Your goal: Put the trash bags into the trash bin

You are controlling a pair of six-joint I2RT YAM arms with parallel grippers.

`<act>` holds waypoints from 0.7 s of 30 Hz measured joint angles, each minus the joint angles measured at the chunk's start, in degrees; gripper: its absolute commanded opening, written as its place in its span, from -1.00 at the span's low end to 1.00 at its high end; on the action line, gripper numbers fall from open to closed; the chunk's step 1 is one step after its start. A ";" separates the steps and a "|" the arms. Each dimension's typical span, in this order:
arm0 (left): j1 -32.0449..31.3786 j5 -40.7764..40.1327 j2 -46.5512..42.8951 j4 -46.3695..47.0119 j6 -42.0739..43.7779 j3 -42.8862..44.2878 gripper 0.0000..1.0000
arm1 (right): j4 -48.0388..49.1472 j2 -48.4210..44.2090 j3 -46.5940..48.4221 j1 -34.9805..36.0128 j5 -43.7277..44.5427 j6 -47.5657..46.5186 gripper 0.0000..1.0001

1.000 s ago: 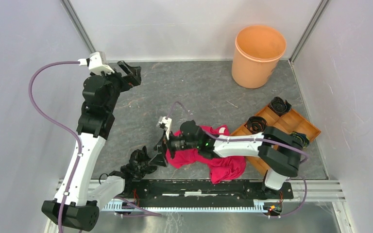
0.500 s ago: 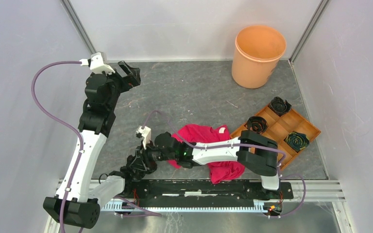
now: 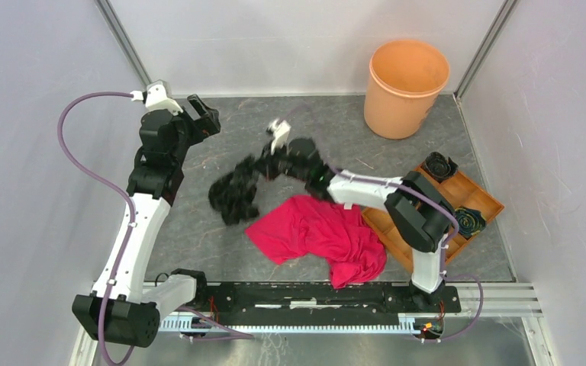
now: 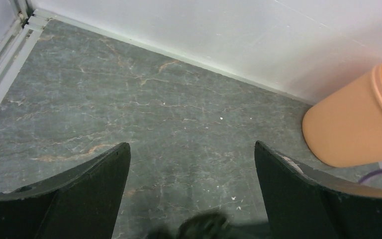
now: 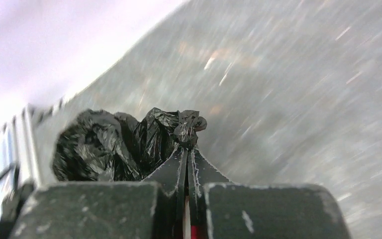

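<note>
Right claw point(image 3: 259, 165) has left the near-left edge of the desk point(image 3: 305, 137), where it stood open beside the trash bag point(image 3: 233, 194) a second ago. It now sits over the middle of the desk, left of centre, with the bag in its grip. In the right wrist view the two fingers are pressed together with no gap showing, and a knot of black film is pinched at their tips point(image 5: 186, 149). The rest of the bag point(image 5: 104, 147) bunches up to the left of them.

The overhead view shows the bag hanging as a crumpled black mass just to the near-left of the claw. Whether its lower end brushes the desk cannot be told. The desk is streaked behind the bag in the wrist view, so the arm is judged to be in motion.

Red garment point(image 3: 313, 229), which the right arm lay across earlier, is now uncovered near the middle of the near edge. It has not been picked up with the bag.

Left claw point(image 3: 204, 116) holds the far-left position it had before, with its fingers spread fully wide and nothing between them point(image 4: 191, 146).

Trash bin point(image 3: 397, 114) stands upright in the far-right corner, well apart from the bag. Brown tray point(image 3: 444, 194) lies to the right, between the bin and the near edge.

Finding: pickup achieved. The carry to the far right and the release over the bin's mouth remain. The grip is on a small knot only, so slippage in transit is a risk.
</note>
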 measured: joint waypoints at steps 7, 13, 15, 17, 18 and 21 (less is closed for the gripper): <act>1.70 1.03 2.08 0.07 -0.07 0.00 1.00 | 11.08 -3.37 3.17 -9.05 -6.86 -3.82 -0.99; 1.70 2.75 2.95 1.51 -0.46 -1.40 1.00 | 12.87 0.04 -2.40 -7.30 -12.52 -7.34 -0.99; 1.73 5.20 4.85 2.47 -1.18 -1.53 1.00 | 11.28 1.60 -4.31 -8.39 -13.60 -7.52 -0.76; 1.79 8.90 8.63 3.78 -1.86 -1.51 1.00 | 10.10 1.62 -6.16 -10.12 -14.69 -7.50 -0.37; 1.84 10.86 10.69 4.37 -2.51 -1.51 1.00 | 9.81 1.62 -6.34 -10.86 -15.43 -7.50 -0.17; 1.90 17.05 18.38 5.33 -4.57 -1.51 1.00 | 10.49 1.60 -6.34 -13.11 -19.65 -8.28 0.16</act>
